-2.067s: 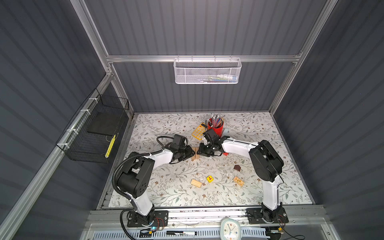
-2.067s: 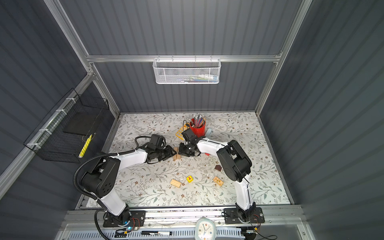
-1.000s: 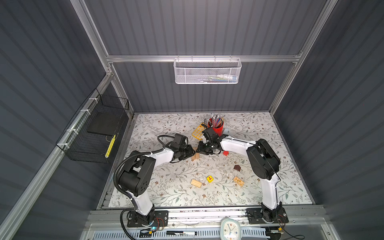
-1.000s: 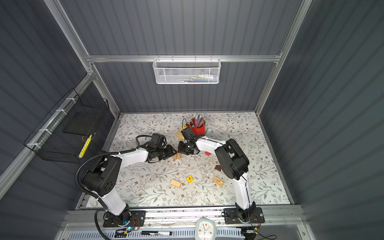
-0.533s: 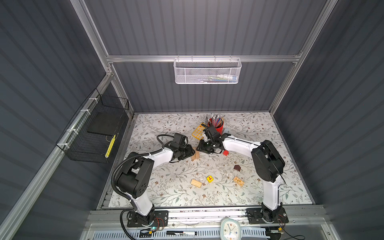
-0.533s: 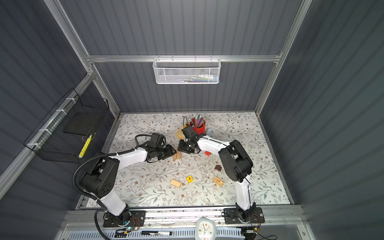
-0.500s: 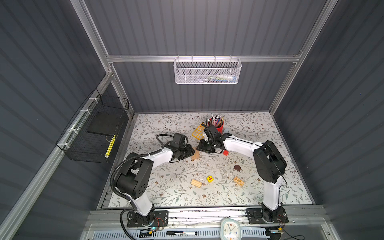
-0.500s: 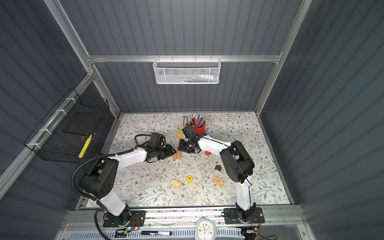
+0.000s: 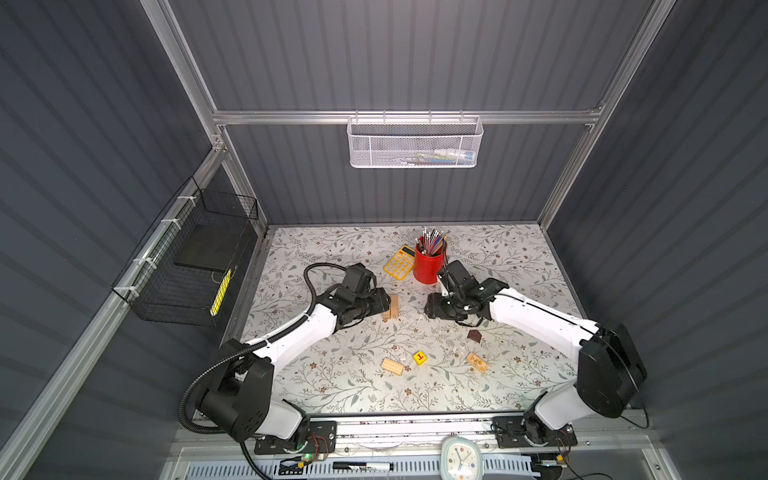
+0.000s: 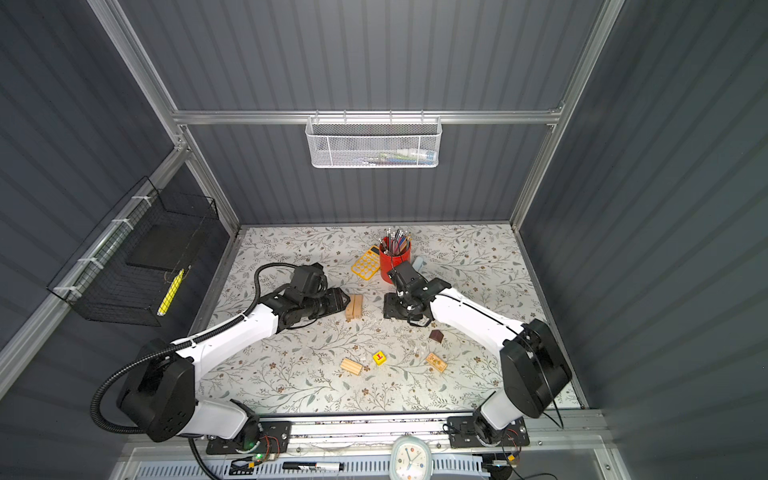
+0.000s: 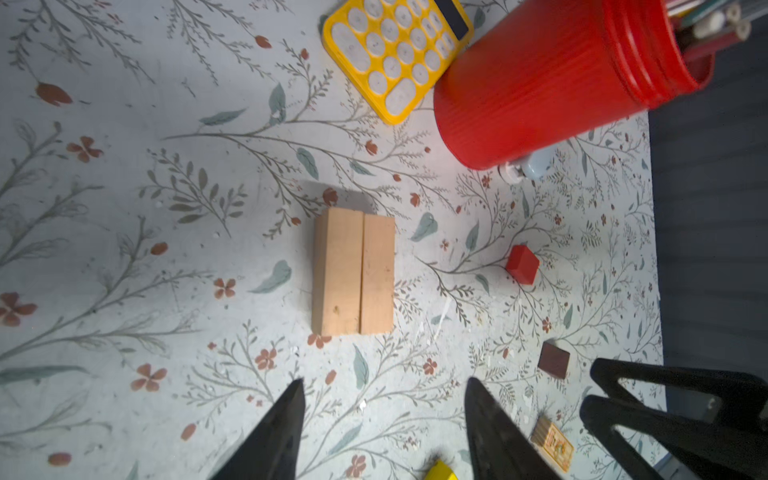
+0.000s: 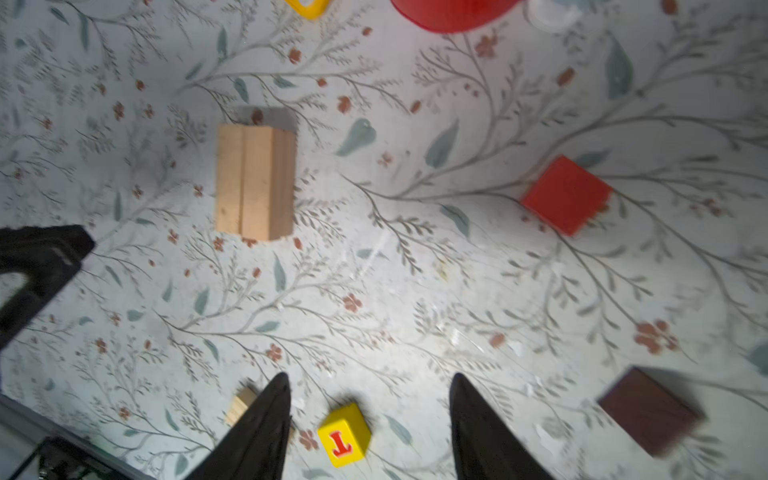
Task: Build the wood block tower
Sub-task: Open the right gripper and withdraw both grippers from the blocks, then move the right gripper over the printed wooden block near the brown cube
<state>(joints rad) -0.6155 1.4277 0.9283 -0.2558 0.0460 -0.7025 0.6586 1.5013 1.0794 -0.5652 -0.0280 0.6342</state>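
Note:
Two pale oblong wood blocks (image 9: 390, 307) (image 10: 354, 306) (image 11: 353, 272) (image 12: 253, 183) sit side by side, touching, on the floral mat. My left gripper (image 9: 377, 302) (image 11: 382, 386) is open just left of them, holding nothing. To their right, my right gripper (image 9: 432, 309) (image 12: 368, 380) is also open and empty. The red cube (image 11: 523, 264) (image 12: 567, 194) lies right of the pair, hidden under the right arm in both top views. Nearer the front lie the yellow lettered cube (image 9: 420, 358) (image 12: 344, 434) and the dark brown roof piece (image 9: 474, 335) (image 12: 648, 411).
A ribbed pale block (image 9: 392, 366) and a printed block (image 9: 477, 362) lie loose near the front. The red pencil cup (image 9: 429, 262) and yellow calculator (image 9: 399, 262) stand behind the blocks. A black wire basket (image 9: 195, 266) hangs on the left wall.
Both grippers have opened and let go of the pair of pale blocks. The right gripper has drawn back to the right; the blocks stay in place.

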